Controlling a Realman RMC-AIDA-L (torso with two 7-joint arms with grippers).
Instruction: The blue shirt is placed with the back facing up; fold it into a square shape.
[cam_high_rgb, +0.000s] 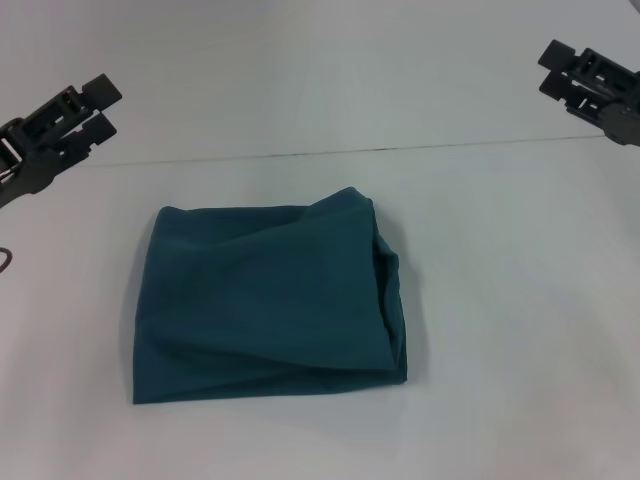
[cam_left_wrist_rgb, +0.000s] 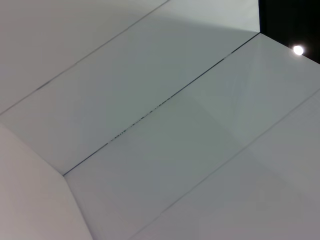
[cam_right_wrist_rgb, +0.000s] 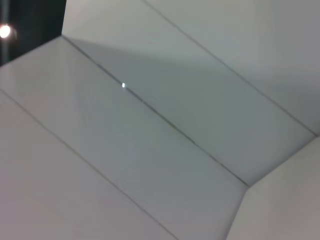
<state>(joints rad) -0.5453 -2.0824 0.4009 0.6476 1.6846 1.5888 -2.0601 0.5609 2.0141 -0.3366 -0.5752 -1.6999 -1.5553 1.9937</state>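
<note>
- Nearest the camera, the white table spreads across the whole scene, with a thin seam running left to right beyond the cloth.
- Lying on it, just left of centre and toward the near edge, the blue shirt is folded into a rough square, with loose layered folds along its right side.
- Far left, the left gripper hangs above the table, well apart from the shirt, fingers wide apart and holding nothing.
- Far right, the right gripper is raised likewise; its fingers are apart.
</note>
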